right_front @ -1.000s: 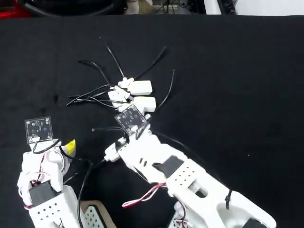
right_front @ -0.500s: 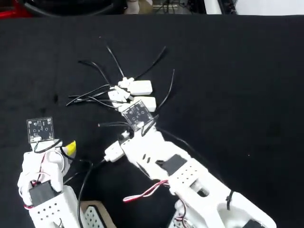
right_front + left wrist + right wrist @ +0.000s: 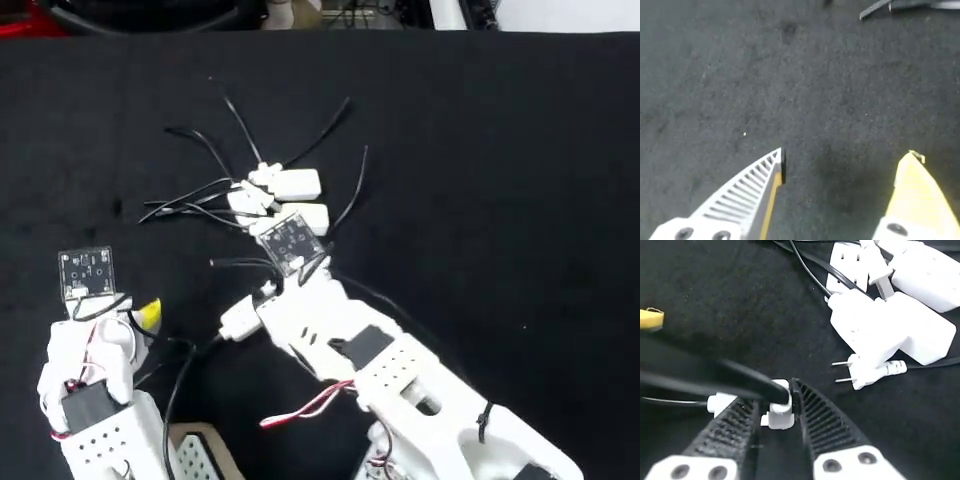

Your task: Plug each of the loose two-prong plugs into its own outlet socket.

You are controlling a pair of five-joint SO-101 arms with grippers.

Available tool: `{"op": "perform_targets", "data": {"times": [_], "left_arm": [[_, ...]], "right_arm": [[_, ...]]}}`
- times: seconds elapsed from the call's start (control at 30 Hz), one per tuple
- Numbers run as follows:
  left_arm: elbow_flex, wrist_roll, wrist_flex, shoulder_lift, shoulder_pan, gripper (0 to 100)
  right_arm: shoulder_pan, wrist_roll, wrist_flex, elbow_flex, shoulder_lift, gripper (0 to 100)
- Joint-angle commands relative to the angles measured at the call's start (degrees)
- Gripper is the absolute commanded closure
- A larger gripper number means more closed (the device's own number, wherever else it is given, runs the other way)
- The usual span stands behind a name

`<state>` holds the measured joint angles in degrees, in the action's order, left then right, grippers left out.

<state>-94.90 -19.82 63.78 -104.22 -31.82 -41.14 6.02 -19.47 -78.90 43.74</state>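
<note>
Three white outlet sockets [image 3: 298, 184] lie clustered mid-table among black cords; the right wrist view shows the closest socket [image 3: 880, 327]. A loose two-prong plug [image 3: 865, 371] lies beside that socket, prongs bare. My right gripper [image 3: 775, 397] is shut on another white plug [image 3: 777, 414], whose black cord trails off to the side. In the high view the right gripper [image 3: 268, 286] sits just short of the socket cluster, under its square camera circuit board. My left gripper [image 3: 845, 160] hangs open over bare black cloth; its place in the high view is the front left [image 3: 130, 315].
Thin black cords [image 3: 190, 200] fan out from the socket cluster to the far side and the left. The whole table is covered by a black cloth [image 3: 500, 200]. A small box [image 3: 195, 450] sits at the front edge between the arms.
My right gripper has shifted a little toward the socket cluster, dragging the held plug's cord along. The left arm has stayed put.
</note>
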Motion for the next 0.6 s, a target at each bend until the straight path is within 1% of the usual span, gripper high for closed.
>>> {"op": "perform_targets", "data": {"times": [0.0, 0.17, 0.27, 0.5, 0.57], "left_arm": [[-0.1, -0.4, -1.8, -0.4, -0.6, 65], [-0.1, -0.3, -1.8, -0.4, -0.6, 65], [-0.1, -0.3, -1.8, -0.4, -0.6, 65], [0.0, -0.2, -1.8, -0.4, -0.6, 65], [0.0, -0.2, -1.8, -0.4, -0.6, 65]], "right_arm": [[-0.6, 1.3, -1.0, 2.7, 0.9, 98.6], [-0.6, 1.8, -0.8, 2.8, 0.7, 98.6], [-0.6, 3.7, 1.0, 2.3, 0.7, 98.6], [-0.6, 4.3, 1.5, 2.2, 0.6, 98.6], [-0.6, 5.5, 1.5, 2.2, 0.6, 98.6]]}}
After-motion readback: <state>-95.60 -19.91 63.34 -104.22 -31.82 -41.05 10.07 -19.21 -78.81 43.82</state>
